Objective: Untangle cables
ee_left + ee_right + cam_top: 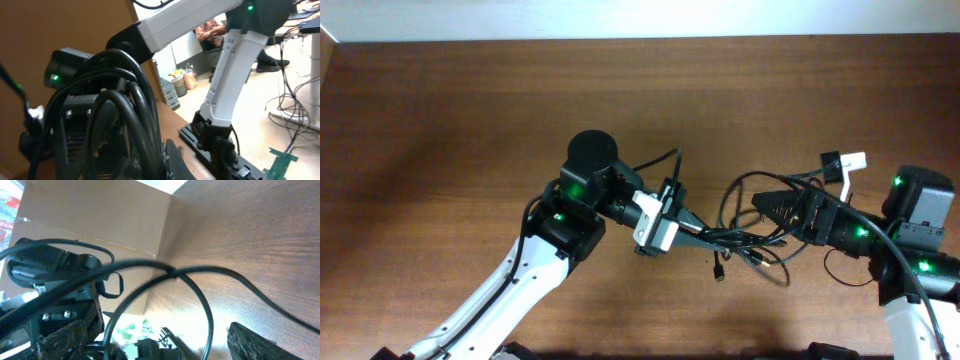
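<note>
The cables (745,236) are a tangle of thin black cords in the middle of the table, with loops rising toward the back and small plug ends (720,270) hanging toward the front. My left gripper (708,234) points right and is shut on the bundle's left end. In the left wrist view the cords (130,115) press against its finger (167,160). My right gripper (765,208) points left at the tangle's right side. Its jaws (160,342) are wide open, and a cable loop (200,272) arcs across between them without being gripped.
The brown wooden table (470,120) stretches left and back. The white piece with a black block at the back right is part of my right gripper. The right arm's white body (235,60) and base fill the left wrist view.
</note>
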